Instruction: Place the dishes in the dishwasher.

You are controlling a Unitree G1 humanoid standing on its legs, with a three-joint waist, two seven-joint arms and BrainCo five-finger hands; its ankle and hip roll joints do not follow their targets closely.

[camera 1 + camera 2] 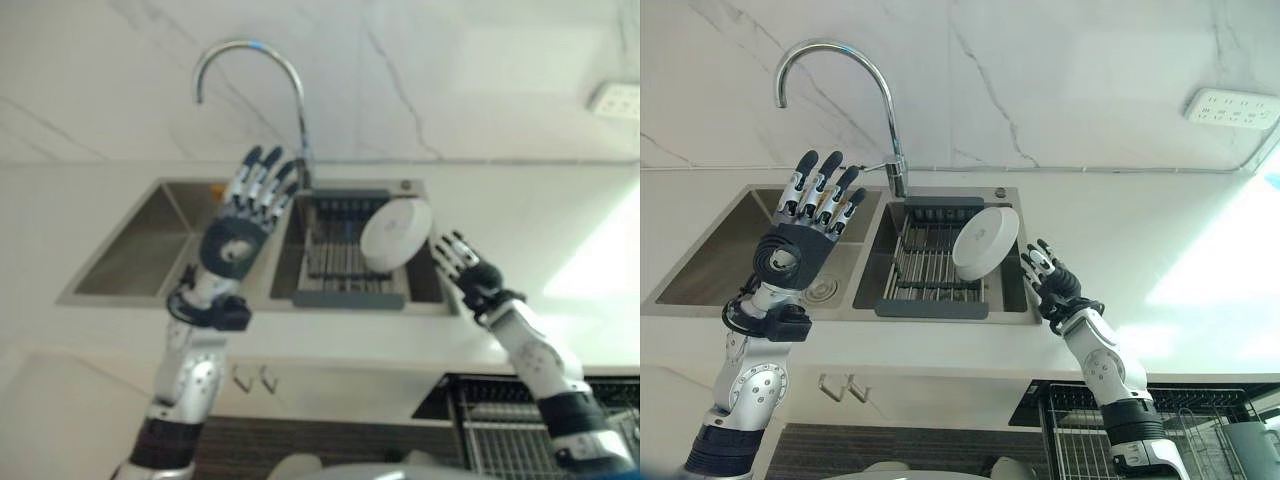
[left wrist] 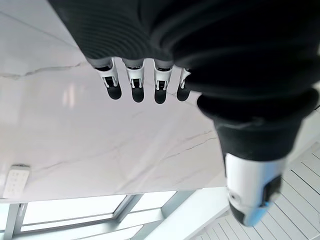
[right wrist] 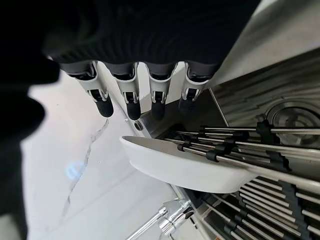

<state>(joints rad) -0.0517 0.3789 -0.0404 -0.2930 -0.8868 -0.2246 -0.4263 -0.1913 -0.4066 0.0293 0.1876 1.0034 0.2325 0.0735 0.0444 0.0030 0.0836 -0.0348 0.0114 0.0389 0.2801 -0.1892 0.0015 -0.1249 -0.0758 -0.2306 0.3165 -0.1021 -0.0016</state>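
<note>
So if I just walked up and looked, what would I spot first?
Probably the white dish, leaning on its edge in the wire rack inside the right half of the sink. Next, the left robot hand, raised over the sink with its fingers spread straight up. The right robot hand reaches, open, toward the dish from the counter side, without touching it, and the tall curved tap arches above.

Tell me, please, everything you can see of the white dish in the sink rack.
The white dish is round, plain and shallow, with a glossy ceramic look and a flat base ring facing outward. It stands tilted on its edge in the dark wire rack, at the rack's right end, in the right basin of the steel sink. Rack rods cross in front of it in the right wrist view. The right hand is close beside it, fingers straight, not touching it.
</note>
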